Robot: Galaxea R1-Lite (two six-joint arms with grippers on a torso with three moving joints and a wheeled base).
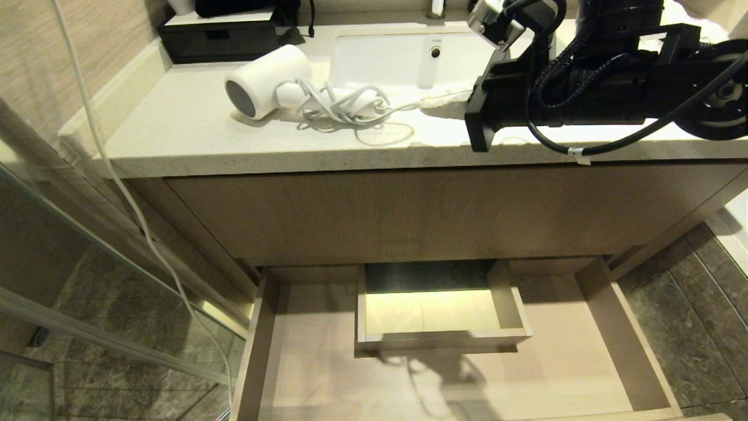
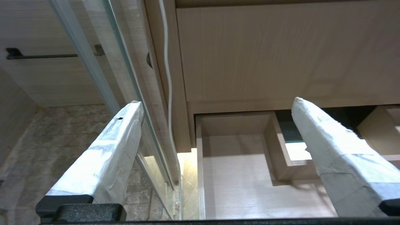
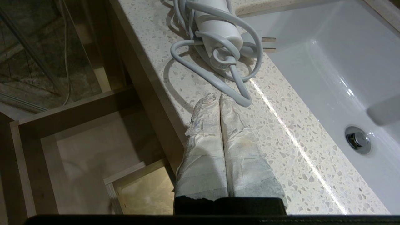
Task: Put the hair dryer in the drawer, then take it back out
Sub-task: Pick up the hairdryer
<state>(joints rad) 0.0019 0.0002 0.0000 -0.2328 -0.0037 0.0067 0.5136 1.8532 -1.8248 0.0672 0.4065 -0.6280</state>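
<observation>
Speckled stone countertop (image 1: 193, 137) carries hair dryer (image 1: 266, 80) on its side, cord coiled; black box (image 1: 222, 36) at rear.

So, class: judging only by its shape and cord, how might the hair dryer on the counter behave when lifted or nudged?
The hair dryer lies on its round barrel, so a nudge may roll it. Its loosely wound cord looks floppy and could dangle or snag. The smooth white shell may slip in a grip.

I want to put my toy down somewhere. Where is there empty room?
The drawer floor is bare on both sides of its boxed notch. The counter is free between the hair dryer and its front edge. It is crowded by the sink, where the cord and the shut right pincer lie.
</observation>
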